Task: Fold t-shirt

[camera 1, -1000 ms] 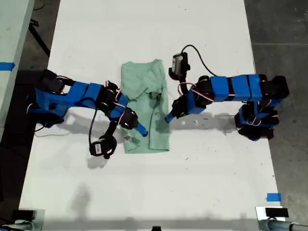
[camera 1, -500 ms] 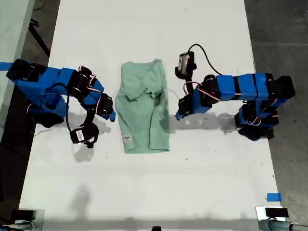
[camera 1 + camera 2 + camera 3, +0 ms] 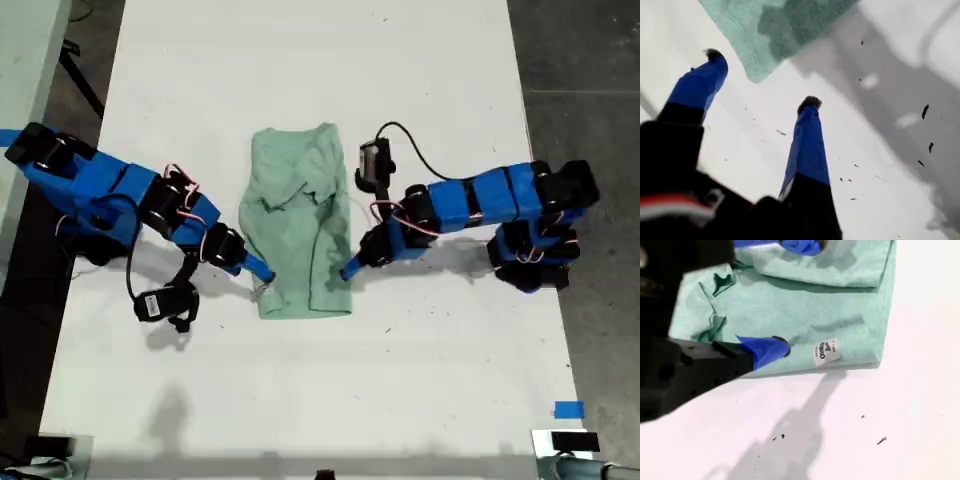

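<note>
Since half a second ago, both arms have swung down toward the hem end of the t-shirt (image 3: pixel 300 240). Our second end effector (image 3: pixel 262 272), which stood clear of the cloth over bare worktop (image 3: pixel 320 400), now sits at the shirt's 8 o'clock edge in the exterior view. Our first end effector (image 3: pixel 347 272) has dropped from beside the shirt's middle to about its 4 o'clock edge. The shirt itself lies unchanged at the worktop's centre.

The shirt is thin, pale mint cloth, folded into a long narrow shape with soft creases and a rumpled bunch near the middle. A small white printed label (image 3: pixel 825 351) shows near one edge.

In the first wrist view, our first end effector (image 3: pixel 762 79) is spread wide, with smooth blue fingers and dark worn tips, just short of a rounded cloth corner. Our second end effector (image 3: pixel 795 295) also gapes wide, one fingertip (image 3: pixel 771 348) beside the label, the other cut off by the frame edge.
</note>
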Controlling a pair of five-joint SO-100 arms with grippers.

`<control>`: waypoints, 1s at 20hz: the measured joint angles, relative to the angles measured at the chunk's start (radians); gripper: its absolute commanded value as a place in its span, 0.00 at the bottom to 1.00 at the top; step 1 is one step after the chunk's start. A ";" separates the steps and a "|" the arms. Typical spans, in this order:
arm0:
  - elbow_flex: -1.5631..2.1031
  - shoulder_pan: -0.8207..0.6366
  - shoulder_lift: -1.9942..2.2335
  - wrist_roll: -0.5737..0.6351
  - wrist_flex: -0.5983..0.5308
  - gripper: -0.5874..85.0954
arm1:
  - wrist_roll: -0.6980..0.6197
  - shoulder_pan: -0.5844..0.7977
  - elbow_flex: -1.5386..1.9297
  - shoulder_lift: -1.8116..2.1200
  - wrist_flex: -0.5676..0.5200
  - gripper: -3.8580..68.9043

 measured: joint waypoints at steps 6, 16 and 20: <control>0.000 0.028 -0.270 -0.026 -0.163 0.40 | 0.014 -0.031 -0.192 -0.285 -0.003 0.53; -0.155 0.049 -0.571 -0.107 -0.239 0.03 | 0.087 -0.081 -0.442 -0.581 -0.035 0.07; -0.201 0.034 -0.575 -0.140 -0.186 0.01 | 0.114 -0.086 -0.483 -0.586 -0.003 0.04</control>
